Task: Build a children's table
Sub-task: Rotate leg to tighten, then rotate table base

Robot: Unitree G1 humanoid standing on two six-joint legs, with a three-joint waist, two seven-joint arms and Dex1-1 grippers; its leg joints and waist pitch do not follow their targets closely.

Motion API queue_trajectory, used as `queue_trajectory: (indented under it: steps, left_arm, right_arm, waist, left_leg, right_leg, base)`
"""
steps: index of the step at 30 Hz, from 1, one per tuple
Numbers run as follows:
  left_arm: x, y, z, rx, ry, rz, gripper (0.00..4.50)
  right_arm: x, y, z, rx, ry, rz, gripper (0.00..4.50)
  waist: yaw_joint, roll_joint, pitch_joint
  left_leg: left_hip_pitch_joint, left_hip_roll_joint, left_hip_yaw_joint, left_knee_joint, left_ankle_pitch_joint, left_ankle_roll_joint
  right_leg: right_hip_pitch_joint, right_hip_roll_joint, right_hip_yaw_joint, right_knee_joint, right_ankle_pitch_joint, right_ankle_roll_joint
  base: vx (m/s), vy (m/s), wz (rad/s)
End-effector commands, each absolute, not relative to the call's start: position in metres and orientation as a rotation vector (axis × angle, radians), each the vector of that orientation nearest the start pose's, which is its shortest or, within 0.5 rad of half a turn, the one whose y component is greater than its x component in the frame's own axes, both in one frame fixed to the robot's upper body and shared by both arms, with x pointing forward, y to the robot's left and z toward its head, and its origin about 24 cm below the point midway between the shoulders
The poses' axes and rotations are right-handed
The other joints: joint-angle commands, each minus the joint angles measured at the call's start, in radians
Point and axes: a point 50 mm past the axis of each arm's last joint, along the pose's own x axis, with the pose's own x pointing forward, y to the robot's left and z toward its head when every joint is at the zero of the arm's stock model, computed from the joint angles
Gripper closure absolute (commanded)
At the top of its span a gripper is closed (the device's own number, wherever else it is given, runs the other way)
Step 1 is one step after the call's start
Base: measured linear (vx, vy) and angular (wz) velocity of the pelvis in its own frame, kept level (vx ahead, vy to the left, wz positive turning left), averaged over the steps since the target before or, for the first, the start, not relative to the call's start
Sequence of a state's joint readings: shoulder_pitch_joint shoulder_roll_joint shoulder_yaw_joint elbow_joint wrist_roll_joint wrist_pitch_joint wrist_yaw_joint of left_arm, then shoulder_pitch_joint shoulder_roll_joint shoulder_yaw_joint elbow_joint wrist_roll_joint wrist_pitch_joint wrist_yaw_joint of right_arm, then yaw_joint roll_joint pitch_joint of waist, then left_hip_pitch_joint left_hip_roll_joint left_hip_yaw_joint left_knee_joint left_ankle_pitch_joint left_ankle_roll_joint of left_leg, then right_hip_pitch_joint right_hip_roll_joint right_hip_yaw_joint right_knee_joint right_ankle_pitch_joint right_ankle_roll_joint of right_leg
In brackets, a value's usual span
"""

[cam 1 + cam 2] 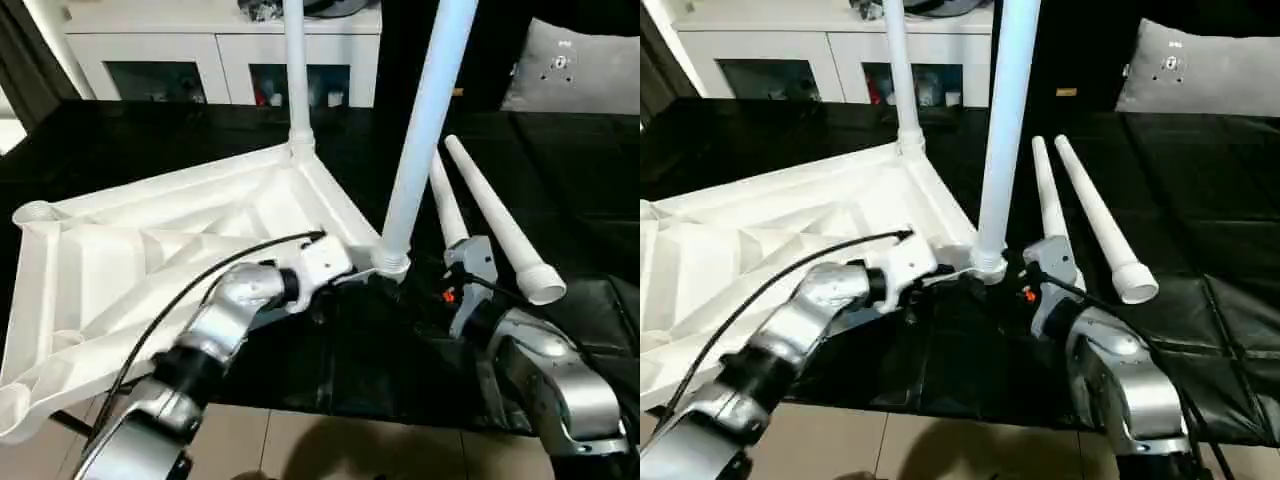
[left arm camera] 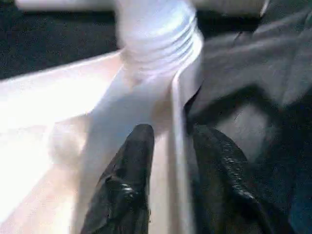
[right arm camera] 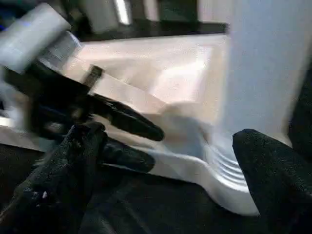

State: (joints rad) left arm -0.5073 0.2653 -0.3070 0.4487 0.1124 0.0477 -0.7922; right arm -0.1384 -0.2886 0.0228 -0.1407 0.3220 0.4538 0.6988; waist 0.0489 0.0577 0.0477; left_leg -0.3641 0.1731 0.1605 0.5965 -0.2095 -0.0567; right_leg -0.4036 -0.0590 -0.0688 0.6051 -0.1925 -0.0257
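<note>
Left eye view
Table top: the white table top (image 1: 150,270) lies upside down on the black cloth (image 1: 560,170), ribs facing up, reaching from the left edge toward the middle.
Fitted legs: the far leg (image 1: 296,70) stands upright in the far corner socket; the near leg (image 1: 425,130) stands in the right corner socket (image 1: 390,262), leaning slightly right.
Loose legs: two loose legs (image 1: 495,220) lie side by side on the cloth, right of the near leg, wide ends toward the robot.
Left arm: its silver forearm crosses the near rim of the top, and the left gripper (image 1: 345,275) sits at the rim just left of the right corner socket.
Right arm: the right gripper (image 1: 425,275) is just right of that socket, near the loose legs' wide ends.

Right eye view
Background: a white cabinet (image 1: 830,50) stands far left and a grey cushion (image 1: 1210,70) far right.

Left wrist view
Left claw: the two black fingers (image 2: 129,185) stand narrowly apart astride the top's thin rim wall, one inside, one outside; whether they press it I cannot tell.
Socket: the ribbed base of the near leg rises just beyond them.

Right wrist view
Right claw: its fingers (image 3: 73,165) are spread wide and hold nothing.
Between them: the near leg's ribbed base and the top's corner, with the left gripper's fingers at the rim.
</note>
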Motion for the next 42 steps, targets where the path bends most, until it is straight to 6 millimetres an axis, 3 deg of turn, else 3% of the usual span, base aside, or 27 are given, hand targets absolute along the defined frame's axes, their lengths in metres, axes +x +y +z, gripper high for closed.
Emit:
queue_trajectory:
  steps: [1, 3, 4, 8, 11, 12, 13, 15, 20, 22, 25, 26, 27, 29, 30, 31, 34, 42]
  left_arm:
    - [0.314, 0.123, 0.053, 0.511, 0.261, -0.972, 2.67]
    - [0.311, 0.132, 0.056, 0.482, 0.265, -0.949, 2.58]
    - [0.305, 0.147, 0.064, 0.450, 0.262, -0.924, 2.58]
    - [0.298, 0.159, 0.072, 0.427, 0.259, -0.908, 2.58]
    - [0.291, 0.170, 0.079, 0.430, 0.269, -0.879, 2.58]
    - [0.289, 0.173, 0.080, 0.433, 0.271, -0.869, 2.58]
    - [0.288, 0.179, 0.084, 0.436, 0.275, -0.832, 2.58]
    - [0.287, 0.183, 0.087, 0.432, 0.276, -0.804, 2.58]
    - [0.288, 0.190, 0.094, 0.435, 0.282, -0.727, 2.58]
    - [0.289, 0.193, 0.096, 0.438, 0.287, -0.698, 2.58]
    - [0.291, 0.198, 0.098, 0.446, 0.297, -0.654, 2.58]
    - [0.293, 0.203, 0.099, 0.448, 0.303, -0.619, 2.84]
    - [0.298, 0.218, 0.101, 0.479, 0.330, -0.505, 2.92]
    - [0.300, 0.224, 0.101, 0.498, 0.345, -0.465, 2.97]
    - [0.301, 0.231, 0.101, 0.519, 0.370, -0.414, 2.97]
    - [0.302, 0.236, 0.101, 0.526, 0.384, -0.383, 3.28]
    - [0.303, 0.245, 0.100, 0.547, 0.414, -0.324, 3.33]
    - [0.301, 0.288, 0.096, 0.704, 0.551, -0.148, 4.04]
  right_arm:
    - [0.263, -0.143, 0.088, 0.082, 0.146, 0.869, 0.00]
    - [0.265, -0.143, 0.089, 0.082, 0.142, 0.894, 0.00]
    - [0.271, -0.142, 0.091, 0.065, 0.144, 0.935, 0.00]
    - [0.280, -0.144, 0.092, 0.043, 0.149, 0.963, 0.00]
    - [0.299, -0.153, 0.092, -0.016, 0.167, 0.948, 0.00]
    - [0.304, -0.155, 0.092, -0.033, 0.168, 0.937, 0.00]
    - [0.322, -0.163, 0.098, -0.055, 0.138, 0.858, 0.00]
    - [0.334, -0.167, 0.103, -0.048, 0.110, 0.795, 0.00]
    - [0.350, -0.164, 0.102, -0.016, 0.060, 0.716, 0.00]
    - [0.348, -0.159, 0.099, -0.008, 0.055, 0.733, 0.00]
    - [0.344, -0.153, 0.095, -0.006, 0.055, 0.766, 0.00]
    - [0.339, -0.148, 0.092, -0.004, 0.061, 0.796, 0.00]
    - [0.327, -0.137, 0.082, -0.004, 0.078, 0.852, 0.00]
    - [0.322, -0.133, 0.078, -0.001, 0.087, 0.868, 0.00]
    - [0.316, -0.128, 0.073, 0.003, 0.102, 0.878, 0.00]
    - [0.312, -0.125, 0.069, 0.005, 0.113, 0.882, 0.00]
    - [0.304, -0.119, 0.061, 0.011, 0.156, 0.884, 0.00]
    - [0.291, -0.115, 0.037, -0.050, 0.356, 0.817, 0.00]
  waist:
    - [0.005, -0.008, -0.058]
    - [0.001, -0.005, -0.056]
    - [0.002, -0.005, -0.056]
    - [-0.001, -0.004, -0.052]
    - [0.002, -0.008, -0.056]
    - [0.002, -0.006, -0.055]
    - [0.002, -0.011, -0.053]
    - [0.003, -0.010, -0.054]
    - [0.013, -0.011, -0.062]
    - [0.014, -0.011, -0.065]
    - [0.014, -0.011, -0.063]
    - [0.014, -0.003, -0.063]
    - [0.013, -0.007, -0.061]
    - [0.012, -0.001, -0.062]
    - [0.011, -0.003, -0.061]
    - [0.013, -0.001, -0.060]
    - [0.010, 0.003, -0.058]
    - [0.012, 0.006, -0.060]
  left_leg:
    - [-0.006, 0.052, -0.018, -0.067, -0.117, 0.081]
    - [-0.002, 0.053, -0.016, -0.068, -0.138, 0.070]
    - [-0.003, 0.054, -0.018, -0.069, -0.147, 0.062]
    - [0.000, 0.052, -0.014, -0.069, -0.162, 0.055]
    - [-0.003, 0.052, -0.018, -0.068, -0.148, 0.049]
    - [0.002, 0.051, -0.016, -0.065, -0.152, 0.045]
    - [0.000, 0.049, -0.014, -0.064, -0.148, 0.048]
    - [0.002, 0.047, -0.011, -0.063, -0.140, 0.045]
    - [0.001, 0.047, -0.010, -0.057, -0.080, 0.065]
    - [-0.003, 0.047, -0.010, -0.055, -0.055, 0.081]
    - [-0.004, 0.045, -0.010, -0.054, -0.060, 0.094]
    - [-0.003, 0.045, -0.012, -0.054, -0.065, 0.093]
    - [-0.003, 0.046, -0.010, -0.055, -0.082, 0.091]
    - [-0.003, 0.045, -0.013, -0.056, -0.091, 0.087]
    - [-0.002, 0.044, -0.013, -0.058, -0.104, 0.083]
    - [0.001, 0.046, -0.015, -0.060, -0.113, 0.073]
    - [0.001, 0.047, -0.016, -0.063, -0.131, 0.056]
    - [0.001, 0.042, -0.019, -0.063, -0.128, 0.040]
  right_leg:
    - [0.066, -0.085, 0.050, -0.075, -0.143, -0.197]
    - [0.062, -0.085, 0.052, -0.079, -0.191, -0.197]
    - [0.062, -0.087, 0.052, -0.077, -0.216, -0.197]
    - [0.055, -0.081, 0.053, -0.082, -0.245, -0.194]
    - [0.058, -0.086, 0.052, -0.071, -0.223, -0.212]
    - [0.054, -0.084, 0.051, -0.073, -0.234, -0.214]
    - [0.055, -0.083, 0.052, -0.073, -0.243, -0.213]
    - [0.054, -0.082, 0.051, -0.075, -0.252, -0.209]
    - [0.055, -0.079, 0.050, -0.060, -0.142, -0.233]
    - [0.060, -0.079, 0.050, -0.052, -0.081, -0.245]
    - [0.061, -0.077, 0.048, -0.053, -0.079, -0.247]
    - [0.060, -0.078, 0.047, -0.054, -0.088, -0.246]
    - [0.060, -0.076, 0.048, -0.058, -0.106, -0.238]
    - [0.061, -0.075, 0.046, -0.058, -0.117, -0.223]
    - [0.060, -0.074, 0.046, -0.064, -0.140, -0.214]
    - [0.058, -0.075, 0.046, -0.065, -0.157, -0.209]
    - [0.055, -0.073, 0.047, -0.068, -0.182, -0.203]
    - [0.054, -0.074, 0.049, -0.066, -0.164, -0.194]
  base:
    - [0.000, 0.000, 0.00]
    - [0.000, 0.000, 0.00]
    - [0.000, 0.000, 0.00]
    - [0.000, 0.000, 0.00]
    - [0.000, 0.000, 0.00]
    - [0.000, 0.000, 0.00]
    - [0.000, 0.000, 0.00]
    - [0.000, 0.000, 0.00]
    - [0.000, 0.000, 0.00]
    - [0.000, 0.000, 0.00]
    - [0.000, 0.000, 0.00]
    - [0.000, 0.000, 0.00]
    - [0.000, 0.000, 0.00]
    - [0.000, 0.000, 0.00]
    - [0.000, 0.000, 0.00]
    - [0.000, 0.000, 0.00]
    - [0.000, 0.000, 0.00]
    - [0.000, 0.000, 0.00]
